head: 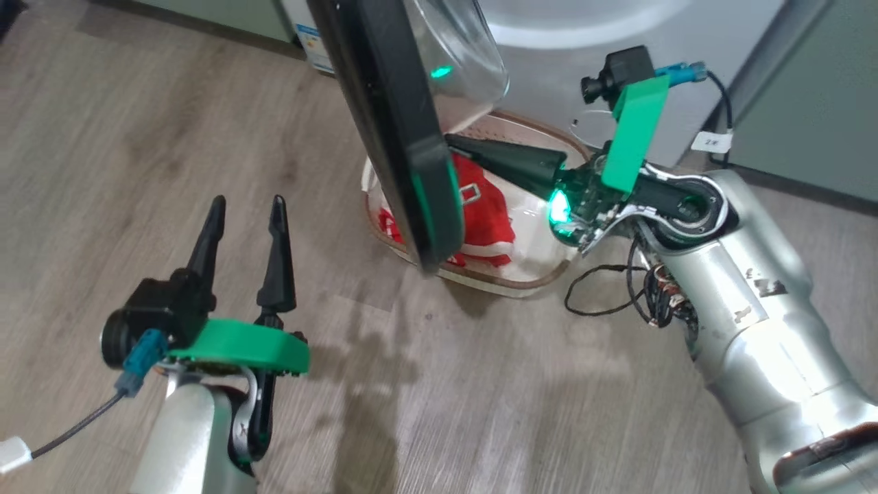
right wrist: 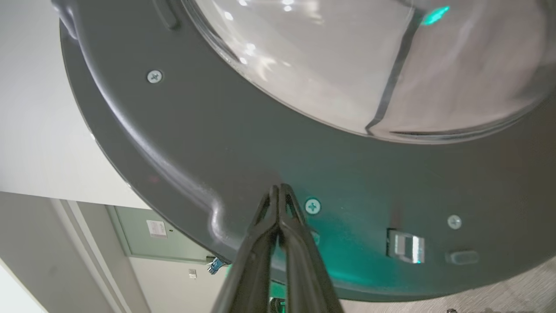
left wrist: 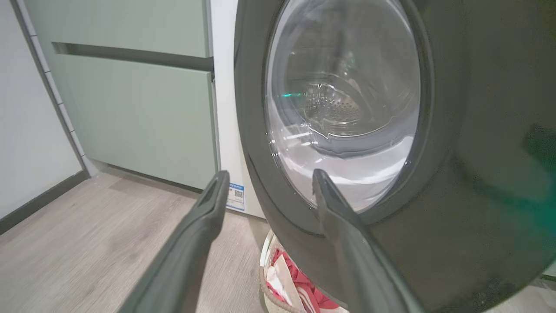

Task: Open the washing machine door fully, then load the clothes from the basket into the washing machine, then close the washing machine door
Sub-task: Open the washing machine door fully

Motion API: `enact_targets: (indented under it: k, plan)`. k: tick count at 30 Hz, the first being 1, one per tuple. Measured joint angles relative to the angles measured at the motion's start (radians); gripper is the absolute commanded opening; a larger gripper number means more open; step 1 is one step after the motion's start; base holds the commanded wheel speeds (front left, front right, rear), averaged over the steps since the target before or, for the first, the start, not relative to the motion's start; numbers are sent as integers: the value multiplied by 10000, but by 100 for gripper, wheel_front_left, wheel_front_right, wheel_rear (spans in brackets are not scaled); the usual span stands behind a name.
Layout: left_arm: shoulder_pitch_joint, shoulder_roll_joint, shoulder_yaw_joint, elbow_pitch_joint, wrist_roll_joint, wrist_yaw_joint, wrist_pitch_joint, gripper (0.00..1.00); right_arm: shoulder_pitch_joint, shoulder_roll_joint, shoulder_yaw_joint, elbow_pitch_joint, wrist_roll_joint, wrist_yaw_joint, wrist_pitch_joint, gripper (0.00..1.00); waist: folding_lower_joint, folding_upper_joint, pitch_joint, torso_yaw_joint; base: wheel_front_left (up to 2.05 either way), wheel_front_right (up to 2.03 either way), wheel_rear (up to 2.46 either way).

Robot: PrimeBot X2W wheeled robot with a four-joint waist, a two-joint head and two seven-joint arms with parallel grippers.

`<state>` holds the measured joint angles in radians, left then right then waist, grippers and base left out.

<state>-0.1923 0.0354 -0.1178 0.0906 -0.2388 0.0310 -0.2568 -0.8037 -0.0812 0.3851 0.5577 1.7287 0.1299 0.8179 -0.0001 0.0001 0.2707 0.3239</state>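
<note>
- Left gripper (head: 248,204) sits closest in the head view, low on the left. Its jaws are spread wide with nothing between them, and it hangs over bare floor.
- Same view: the washing machine door (head: 391,123) is swung out edge-on over the basket (head: 521,285). The right gripper (head: 458,143) has its fingers pinched together and its tips on the door's inner side, and it's not holding anything. The clothes (head: 483,213) are lying red in the basket, right in front of the washing machine (head: 583,62).
- Left wrist view: the left gripper's spread fingers (left wrist: 213,204) point at the door's outer face (left wrist: 456,130) but look to be short of it. A bit of red fabric peeks out of the basket below, and there are green cabinets (left wrist: 139,117) off to the side.
- Right wrist view: the clenched tips of the right gripper (right wrist: 279,189) are on the dark inner ring (right wrist: 217,143), next to a screw and not far from the latch (right wrist: 406,245).
- Verdict: the door's partway open and probably needs more swing. Nothing's loaded yet, so loading and closing are both left to do.
</note>
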Motion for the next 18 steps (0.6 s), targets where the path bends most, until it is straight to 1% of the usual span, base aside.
enact_targets:
  k: [7, 11, 13, 18]
  plan:
    - [122, 2, -140, 109, -180, 75, 0, 100, 2, 12, 792, 8, 602, 0, -451, 0, 0, 0, -237, 546, 0, 0, 0]
    - [129, 2, -178, 111, -182, 92, 0, 100, -1, 23, 1177, 46, 861, 0, -706, 0, 0, 0, -303, 748, 0, 0, 0]
    - [135, 2, -203, 111, -184, 161, 0, 100, -3, 25, 1287, 115, 940, 0, -775, 0, 0, 0, -324, 798, 0, 0, 0]
    - [145, 2, -215, 113, -270, 167, 0, 100, -1, 23, 1258, 167, 1037, 0, -1028, 0, 0, 0, -367, 829, 0, 0, 0]
